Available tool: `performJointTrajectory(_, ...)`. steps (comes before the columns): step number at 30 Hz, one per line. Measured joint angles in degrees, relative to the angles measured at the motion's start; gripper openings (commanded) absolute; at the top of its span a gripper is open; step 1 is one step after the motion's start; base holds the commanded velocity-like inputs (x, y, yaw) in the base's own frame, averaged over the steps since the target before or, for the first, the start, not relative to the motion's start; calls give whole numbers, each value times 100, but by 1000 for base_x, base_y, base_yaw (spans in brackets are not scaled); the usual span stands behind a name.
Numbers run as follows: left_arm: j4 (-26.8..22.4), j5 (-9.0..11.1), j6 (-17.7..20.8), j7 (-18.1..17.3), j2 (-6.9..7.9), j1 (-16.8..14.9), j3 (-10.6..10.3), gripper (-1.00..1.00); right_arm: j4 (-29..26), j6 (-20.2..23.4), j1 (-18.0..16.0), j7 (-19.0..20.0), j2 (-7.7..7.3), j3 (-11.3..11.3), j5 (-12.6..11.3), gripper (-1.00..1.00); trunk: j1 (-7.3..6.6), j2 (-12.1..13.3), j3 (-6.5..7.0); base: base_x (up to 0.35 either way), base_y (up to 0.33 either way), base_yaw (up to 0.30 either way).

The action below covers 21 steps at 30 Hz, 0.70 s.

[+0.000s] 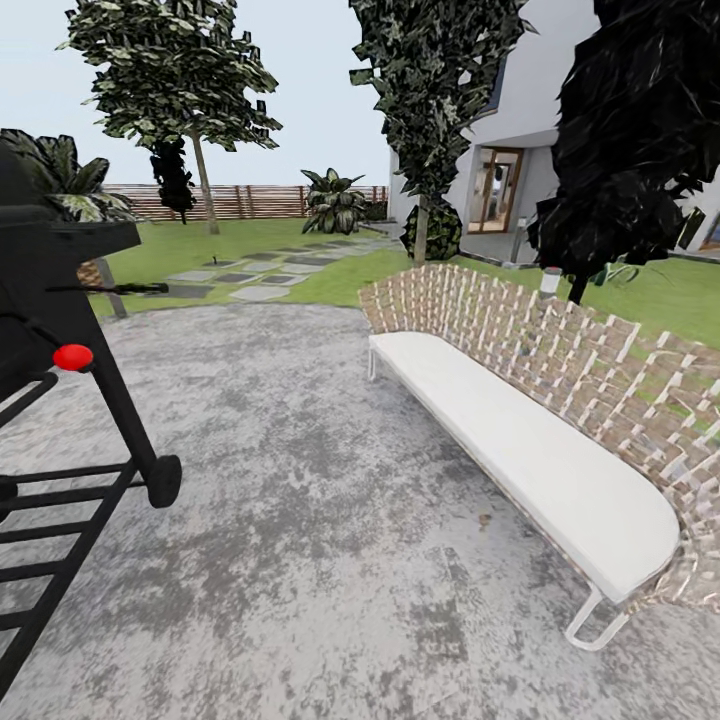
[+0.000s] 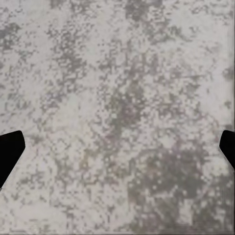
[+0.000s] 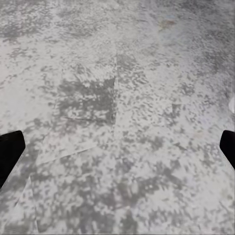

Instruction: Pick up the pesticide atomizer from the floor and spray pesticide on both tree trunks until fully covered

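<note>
No readable text, label or number anywhere (surfaces all unmarked).

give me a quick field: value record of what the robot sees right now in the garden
ground: grey mottled paved patch, grass beyond
seat: curved bench with white cushion and woven back, at right
grill: black barbecue with red knob, at left
path: stepping stones across the lawn
trees: leafy tree near the wooden fence, another by the house
left gripper: fingertips wide apart over paving, holding nothing
right gripper: fingertips wide apart over paving, holding nothing
</note>
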Motion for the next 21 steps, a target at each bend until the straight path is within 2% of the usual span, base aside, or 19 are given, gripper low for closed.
performJointTrajectory(8, 0, 0, 0, 0, 0, 1, -3, 100, 9, -1, -1, -5, 7, 4, 4, 100, 0, 0, 0, 339, -70, 206)
performJointTrajectory(21, 2, 0, -1, 0, 0, 0, -2, 100, 17, 0, 0, -7, 7, -3, 6, 100, 0, 0, 0, 335, -158, 21)
